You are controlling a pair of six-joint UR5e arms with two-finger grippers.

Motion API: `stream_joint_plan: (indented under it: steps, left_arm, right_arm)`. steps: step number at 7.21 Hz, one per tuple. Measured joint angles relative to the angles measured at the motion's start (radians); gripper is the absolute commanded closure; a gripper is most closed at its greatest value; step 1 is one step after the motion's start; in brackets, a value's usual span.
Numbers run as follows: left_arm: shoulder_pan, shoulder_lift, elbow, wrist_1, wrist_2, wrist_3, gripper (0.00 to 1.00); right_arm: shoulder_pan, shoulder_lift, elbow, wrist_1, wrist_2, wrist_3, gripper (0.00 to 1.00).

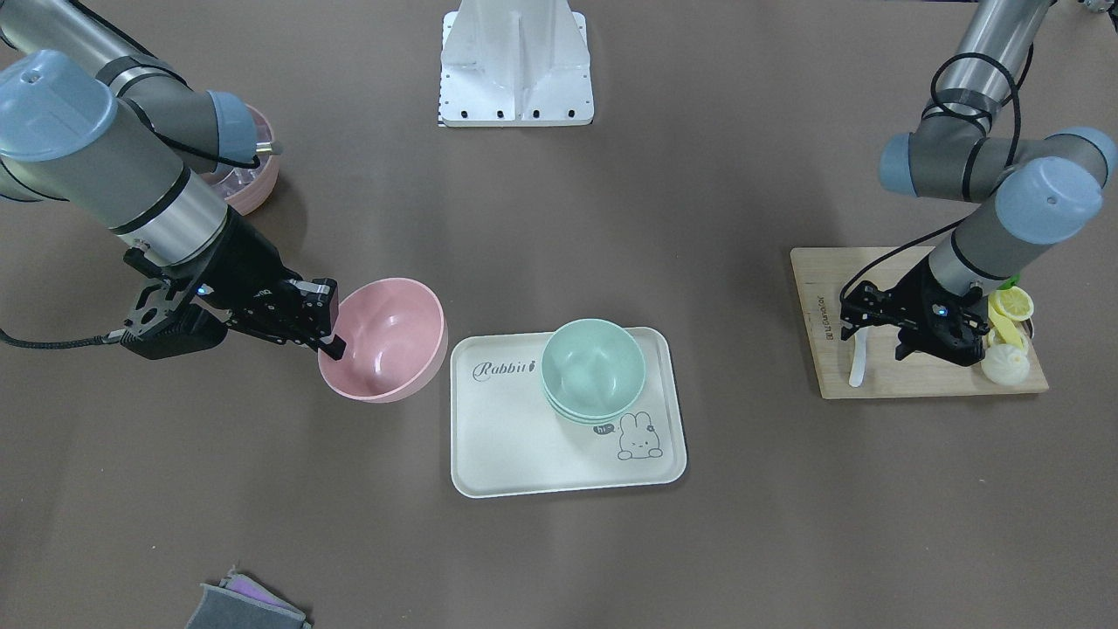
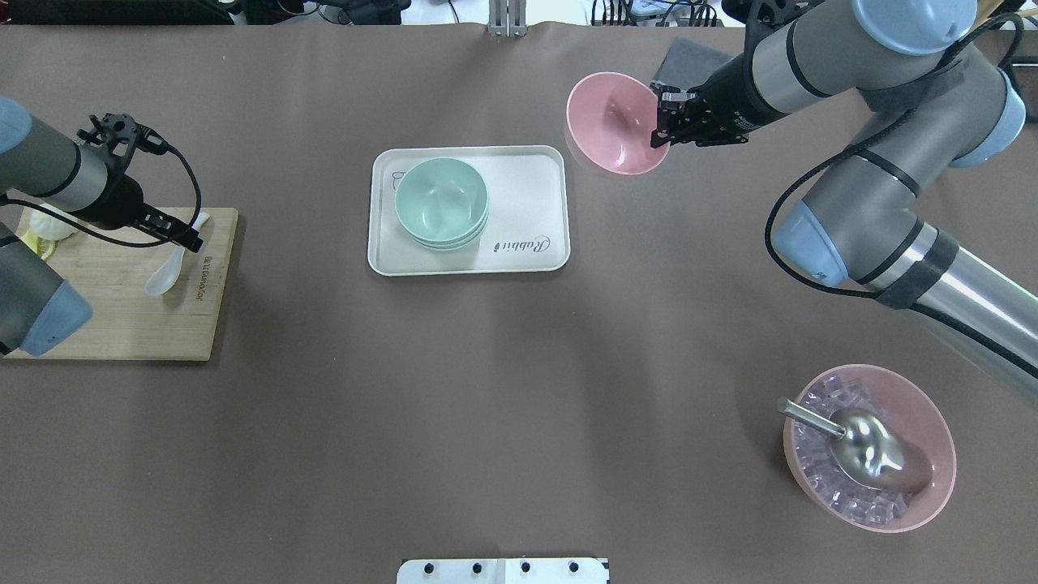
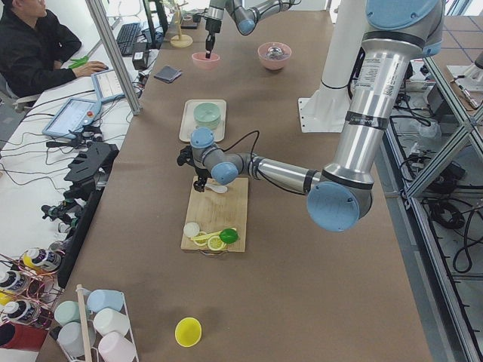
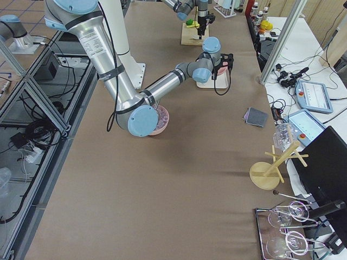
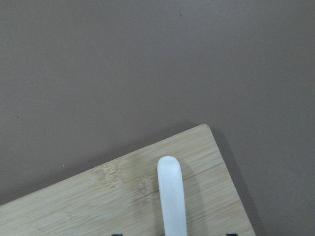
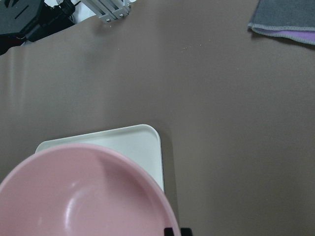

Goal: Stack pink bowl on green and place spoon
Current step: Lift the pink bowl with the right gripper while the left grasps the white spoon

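The pink bowl [image 2: 612, 122] is gripped at its rim by the right tool [image 2: 658, 130], which is clenched on the rim's edge nearest the right arm, one finger inside the bowl and one outside. The bowl is held opening-up, roughly level, and appears raised off the bench [image 2: 519, 405], with a shadow seen beneath it. It sits just beside the white tray [image 2: 527, 186], off the tray's far corner on the robot's right and not over the stack. The green bowls [image 2: 442, 199] are nested upright on the tray, toward its left end as the robot sees it. The spoon [image 2: 166, 272] lies flat on the wooden cutting board [image 2: 122, 324], near the board's corner closest to the tray. Its long axis runs diagonally, with the handle end pointed away from the robot and slightly toward the tray and the scoop end nearer the robot. The left tool [image 2: 182, 231] is lowered over the handle and open: in the left wrist view the two fingertips are seen spread wide on either side of the handle, neither touching it. Lemon slices [image 1: 1013, 304] lie at the board's other end. A larger pink bowl [image 2: 868, 446] with ice and a steel scoop [image 2: 872, 454] stands well apart on the robot's right.
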Motion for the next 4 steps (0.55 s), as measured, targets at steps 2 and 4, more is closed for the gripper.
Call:
stream_joint_plan:
  steps: [2, 4]
  left_arm:
    - [0.016, 0.000, 0.002, 0.000, 0.021, -0.004, 0.61]
    - [0.027, 0.000, 0.004, -0.001, 0.043, -0.011, 0.92]
  right_arm:
    - [0.001, 0.000, 0.000, 0.000, 0.000, 0.000, 1.00]
    - [0.001, 0.000, 0.000, 0.001, 0.000, 0.000, 1.00]
